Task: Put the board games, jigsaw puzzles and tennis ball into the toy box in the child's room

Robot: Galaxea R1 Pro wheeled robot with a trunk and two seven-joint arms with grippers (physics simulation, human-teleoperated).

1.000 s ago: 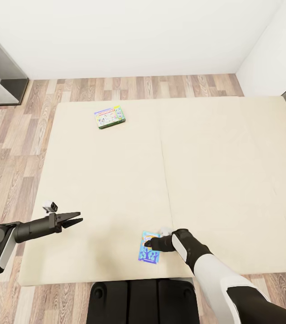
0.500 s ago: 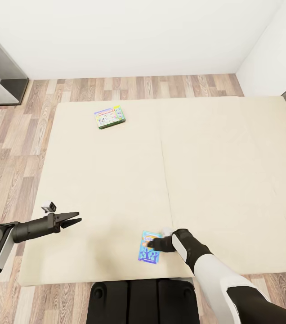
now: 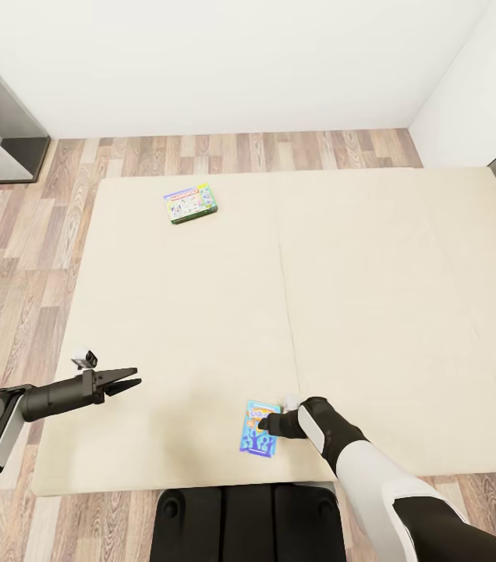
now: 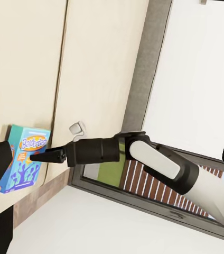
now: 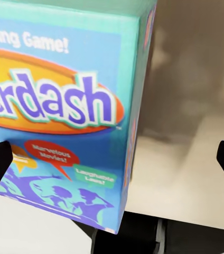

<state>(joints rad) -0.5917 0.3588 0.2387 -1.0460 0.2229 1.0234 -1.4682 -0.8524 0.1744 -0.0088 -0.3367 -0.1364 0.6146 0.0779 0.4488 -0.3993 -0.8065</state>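
Your right gripper (image 3: 262, 425) has barely crept over the last second, just nudging along the blue game (image 3: 260, 428) at the near edge of the bed (image 3: 373, 312). Jaws spread wide with the box's edge between them, not clamped yet. Left gripper (image 3: 129, 382) hovers open, well off to the side. Green game (image 3: 190, 203) waits at the far corner.

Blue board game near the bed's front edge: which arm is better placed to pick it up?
Right. The right gripper sits at the blue board game's edge, fingers spread around it. The left gripper hovers open off to the side, well apart.
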